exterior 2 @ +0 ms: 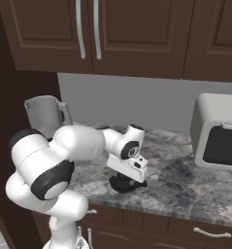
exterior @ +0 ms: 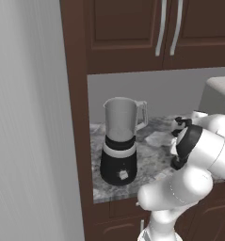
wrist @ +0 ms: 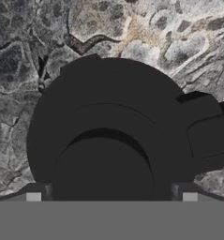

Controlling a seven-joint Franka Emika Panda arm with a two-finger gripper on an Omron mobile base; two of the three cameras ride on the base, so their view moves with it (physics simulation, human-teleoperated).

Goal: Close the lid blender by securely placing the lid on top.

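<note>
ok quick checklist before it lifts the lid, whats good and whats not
1. Pincer down at the lid on the counter: ok.
2. Lid centred under the hand camera: ok.
3. Fingers closed on the knob: not ok, still open.
4. Blender jar mouth open, nothing on it: ok.
5. Blender upright: ok.
6. Lid already on the jar: not ok, still on the counter.
</note>
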